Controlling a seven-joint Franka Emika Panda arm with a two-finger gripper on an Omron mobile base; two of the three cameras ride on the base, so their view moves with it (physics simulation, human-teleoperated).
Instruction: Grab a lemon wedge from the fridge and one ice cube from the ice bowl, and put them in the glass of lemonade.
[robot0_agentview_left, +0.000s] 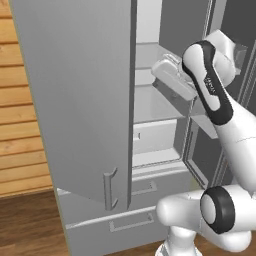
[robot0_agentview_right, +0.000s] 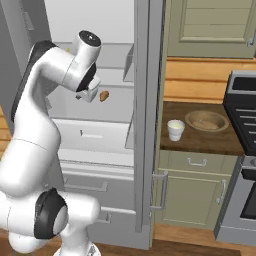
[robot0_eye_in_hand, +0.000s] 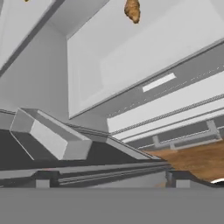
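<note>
Fridge (robot0_agentview_left: 80, 100) doors stand open for access. The gripper (robot0_agentview_right: 89, 94), spread and holding nothing, reaches over a shelf beside a brown lump (robot0_agentview_right: 104, 95); the lemon wedge cannot be made out. Glass (robot0_agentview_right: 175, 130) and bowl (robot0_agentview_right: 207, 120) wait on the bench (robot0_agentview_right: 200, 140), well off to its side.

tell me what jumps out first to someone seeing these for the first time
The fridge stands with both doors swung open, and the white arm reaches onto its pale shelf, gripper open and holding nothing. A small brown croissant-like lump lies on that shelf just beside the gripper. On the dark counter to the right, the glass of lemonade stands next to the ice bowl.
</note>
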